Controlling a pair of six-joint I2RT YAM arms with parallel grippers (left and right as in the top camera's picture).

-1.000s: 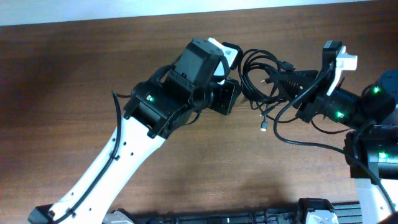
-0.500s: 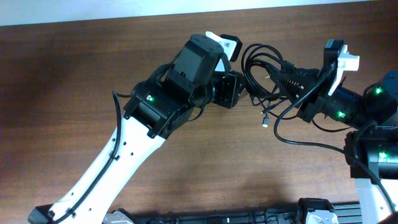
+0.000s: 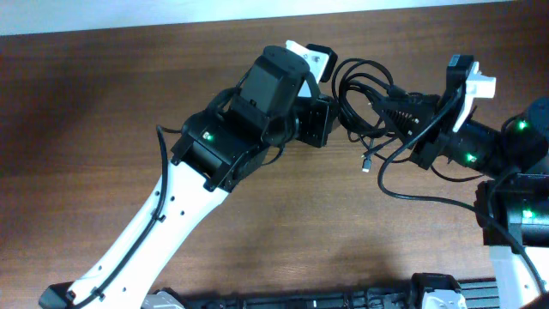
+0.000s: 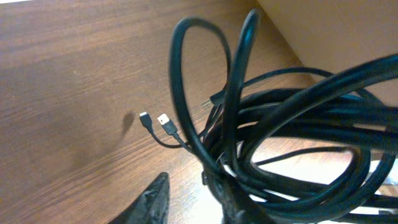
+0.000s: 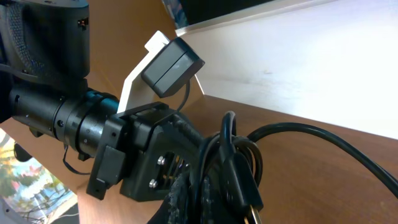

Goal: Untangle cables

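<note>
One tangled bundle of cables point(image 3: 360, 101), its cords too knotted to count, hangs between two claws near the tabletop's point(image 3: 103, 94) far edge, right of centre. Two small plugs point(image 4: 163, 118) dangle over the wood. The right claw point(image 3: 383, 108) is clamped on the cables. The left claw point(image 3: 336, 120) meets them, but I cannot tell its grip. Brown wood spreads toward the left and near edges.

This seems to be a robotics laboratory, at a test bench. Two robot arms, the white-shelled left arm point(image 3: 163, 223) and the white-shelled right arm point(image 3: 502, 150), work over a brown wooden table point(image 3: 86, 103). Green indicator lights point(image 3: 207, 136) glow on their joints, a small camera point(image 5: 172, 64) sits on a white bracket, and a plain white wall point(image 5: 298, 50) stands behind.
</note>
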